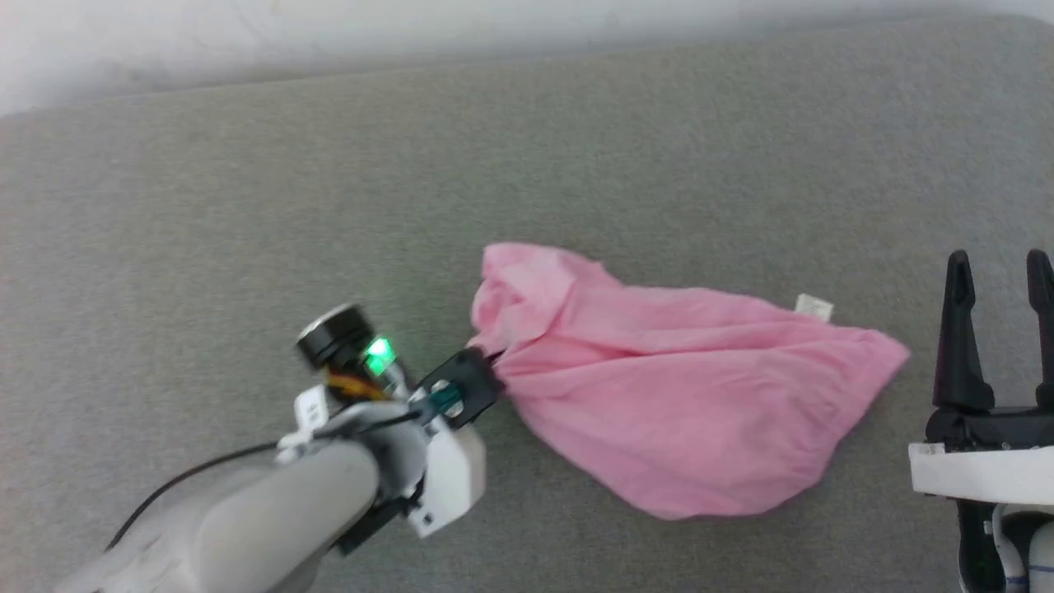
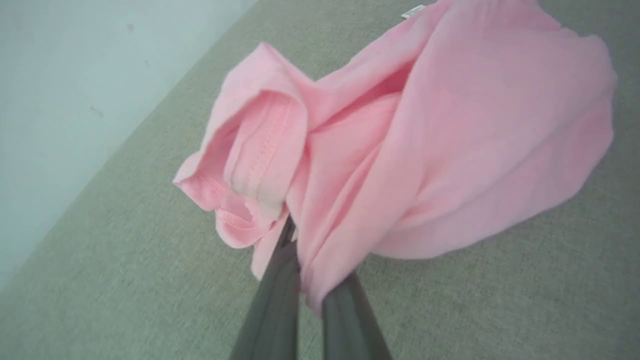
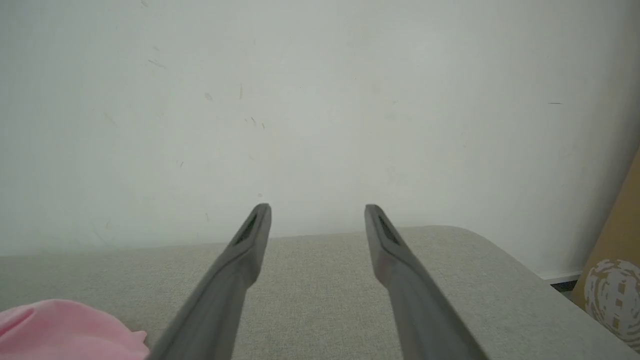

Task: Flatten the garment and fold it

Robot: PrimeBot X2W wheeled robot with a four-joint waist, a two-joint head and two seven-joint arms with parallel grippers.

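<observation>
The garment [image 1: 675,387] is a crumpled pink pair of shorts lying on the grey cushion [image 1: 247,206], with a small white tag [image 1: 813,307] at its far right edge. My left gripper [image 1: 496,361] is shut on the garment's left edge. In the left wrist view my two fingers [image 2: 345,310] pinch a fold of the garment [image 2: 450,150] beside its stitched hem. My right gripper [image 1: 996,276] stands open to the right of the garment, apart from it. Seen from the right wrist, the right gripper [image 3: 317,212] holds nothing, and a bit of the garment [image 3: 60,330] lies at lower left.
A pale wall [image 3: 320,100] rises behind the cushion's far edge. The cushion's rounded right corner [image 3: 480,240] drops off near a brown cardboard box [image 3: 620,250]. Bare cushion stretches left of and behind the garment.
</observation>
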